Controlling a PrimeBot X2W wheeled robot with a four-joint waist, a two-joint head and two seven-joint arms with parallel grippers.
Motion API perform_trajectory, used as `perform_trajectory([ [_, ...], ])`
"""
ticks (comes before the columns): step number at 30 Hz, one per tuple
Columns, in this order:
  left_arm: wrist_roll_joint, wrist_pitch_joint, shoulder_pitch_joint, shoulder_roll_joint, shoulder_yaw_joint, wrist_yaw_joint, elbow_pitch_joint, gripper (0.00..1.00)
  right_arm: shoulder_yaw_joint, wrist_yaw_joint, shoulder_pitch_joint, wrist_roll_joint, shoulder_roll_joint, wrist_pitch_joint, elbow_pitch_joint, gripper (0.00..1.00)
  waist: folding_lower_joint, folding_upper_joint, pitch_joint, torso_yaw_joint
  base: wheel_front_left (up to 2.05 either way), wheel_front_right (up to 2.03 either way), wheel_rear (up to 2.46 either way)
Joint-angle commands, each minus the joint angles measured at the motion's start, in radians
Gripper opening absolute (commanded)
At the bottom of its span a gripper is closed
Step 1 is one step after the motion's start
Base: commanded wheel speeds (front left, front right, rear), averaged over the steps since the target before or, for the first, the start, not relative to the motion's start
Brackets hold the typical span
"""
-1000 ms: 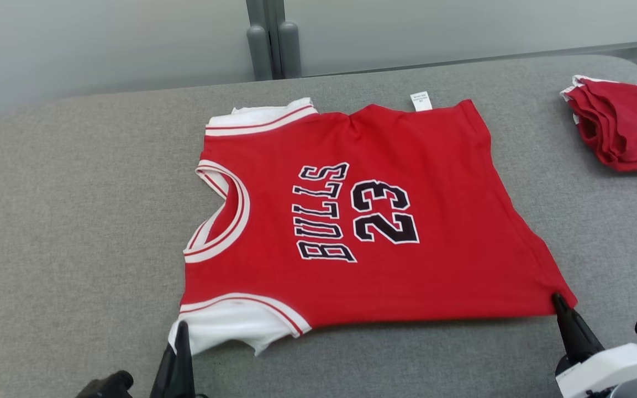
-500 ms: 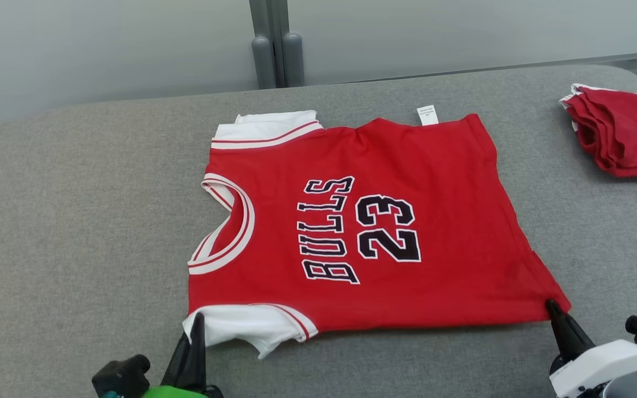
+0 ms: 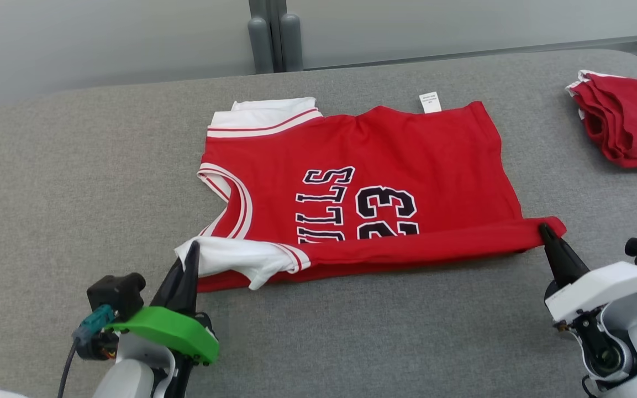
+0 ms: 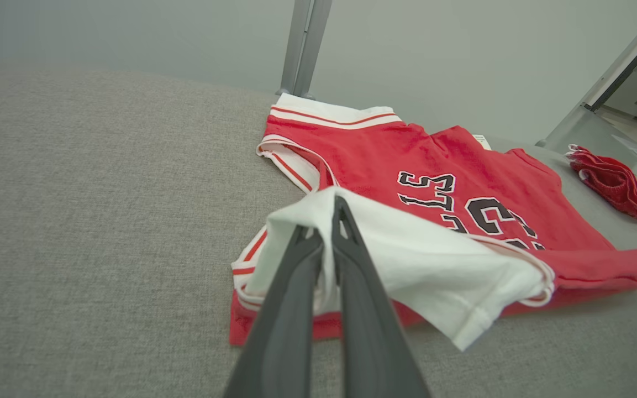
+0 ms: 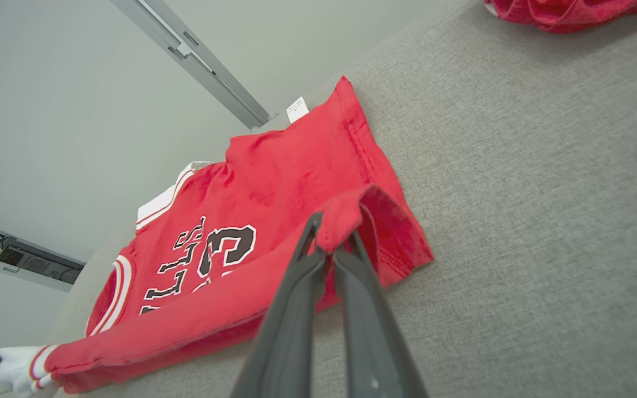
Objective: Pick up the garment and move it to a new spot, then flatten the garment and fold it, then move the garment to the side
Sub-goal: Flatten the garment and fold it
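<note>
Fold step on jersey (image 3: 362, 160): left fingers (image 3: 184, 279) pinch sleeve (image 3: 235, 257), right fingers (image 3: 554, 251) pinch hem (image 3: 553, 225); next we let go of both.

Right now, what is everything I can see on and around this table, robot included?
jersey: one, red with white sleeves and black BULLS 23 lettering, middle of the table, near edge lifted over part of the lettering.
label: one, white, sticking out at the jersey's far edge.
pile of clothes: one, red with a bit of white, far right of the table.
table: one, grey fabric top, under everything.
posts: two, grey, behind the table.
wall: one, pale, behind the posts.
left gripper: one, dark fingers with green collar, shut on the jersey at its white near corner.
right gripper: one, dark fingers with white housing, shut on the jersey at its red near corner.
</note>
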Motion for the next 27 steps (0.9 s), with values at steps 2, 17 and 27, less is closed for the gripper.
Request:
perform_trajectory([
  [2, 0.013, 0.010, -0.062, 0.008, -0.007, -0.013, 0.033, 0.00, -0.004, -0.001, -0.051, -0.008, 0.007, 0.025, 0.018, 0.00, 0.0001, 0.0000, 0.017, -0.003, 0.00, 0.00, 0.00],
  [17, 0.015, -0.049, -0.277, -0.022, -0.044, -0.048, 0.283, 1.00, 0.046, -0.001, -0.257, -0.083, -0.005, -0.041, 0.220, 1.00, 0.0001, 0.0000, 0.053, -0.008, 0.00, 0.00, 0.00],
  [27, -0.003, -0.092, -0.168, -0.007, -0.012, -0.051, 0.343, 1.00, 0.140, -0.001, -0.180, -0.123, -0.082, -0.140, 0.275, 1.00, 0.0001, 0.0000, 0.042, -0.003, 0.00, 0.00, 0.00],
])
